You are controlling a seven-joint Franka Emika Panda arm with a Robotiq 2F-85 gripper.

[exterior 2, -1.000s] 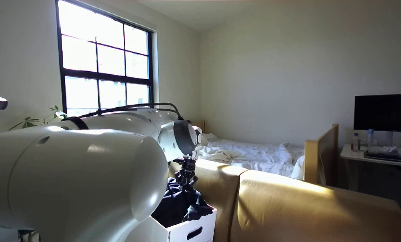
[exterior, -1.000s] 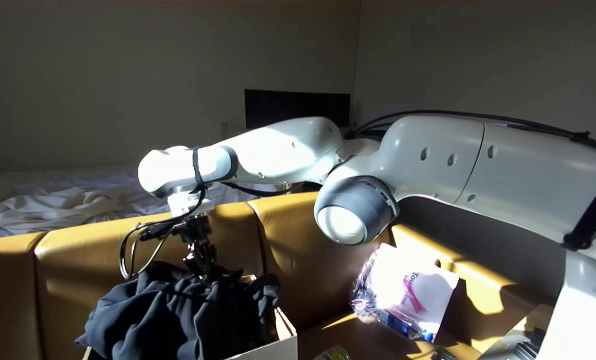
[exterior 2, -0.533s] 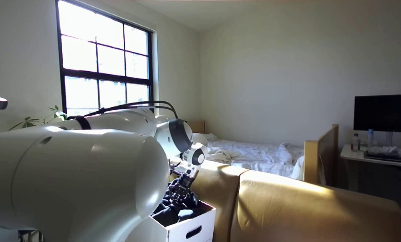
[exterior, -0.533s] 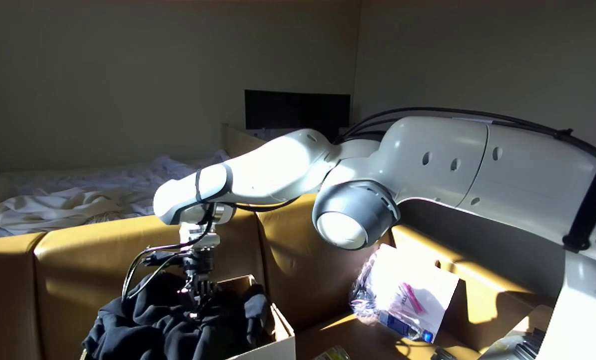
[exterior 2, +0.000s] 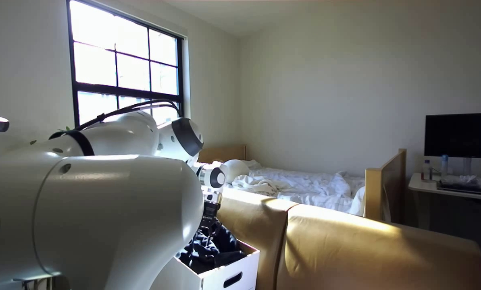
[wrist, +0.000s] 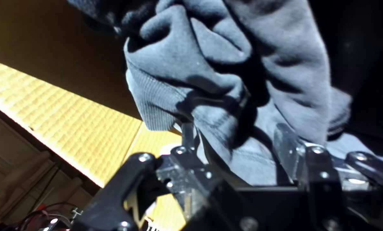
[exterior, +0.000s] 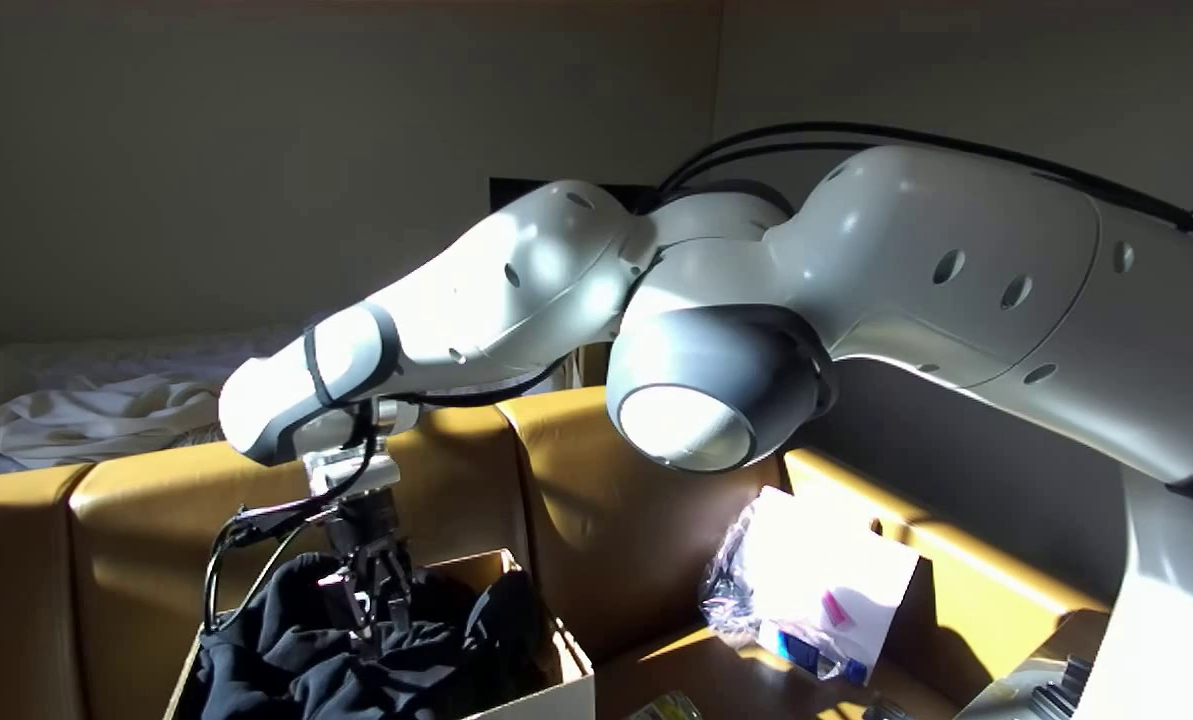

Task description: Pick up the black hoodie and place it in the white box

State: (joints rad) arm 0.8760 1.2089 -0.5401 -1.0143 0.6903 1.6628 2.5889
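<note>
The black hoodie point(exterior: 286, 650) lies bunched inside the white box point(exterior 2: 212, 280), and one fold stands up near the box's back corner. Directly above it, my gripper point(exterior: 381, 628) points down with its fingers spread, its tips at the cloth's surface. In the wrist view the gripper point(wrist: 234, 134) stands open, with grey-lit hoodie folds point(wrist: 255, 160) behind and between the parted fingers but not pinched. A ribbed cuff point(wrist: 156, 112) shows to the left of the fingers. The robot arm covers part of the box in an exterior view.
The tan sofa point(exterior: 596, 500) backs the box closely. A white bag point(exterior: 826, 580) with plastic wrapping lies on the sofa seat to the box's side. Behind the sofa is a bed point(exterior 2: 305, 185); a monitor point(exterior 2: 462, 135) stands on a desk.
The gripper came down toward the box, opened and let go of the hoodie, then shifted left in an exterior view. The hoodie has sunk lower into the box.
</note>
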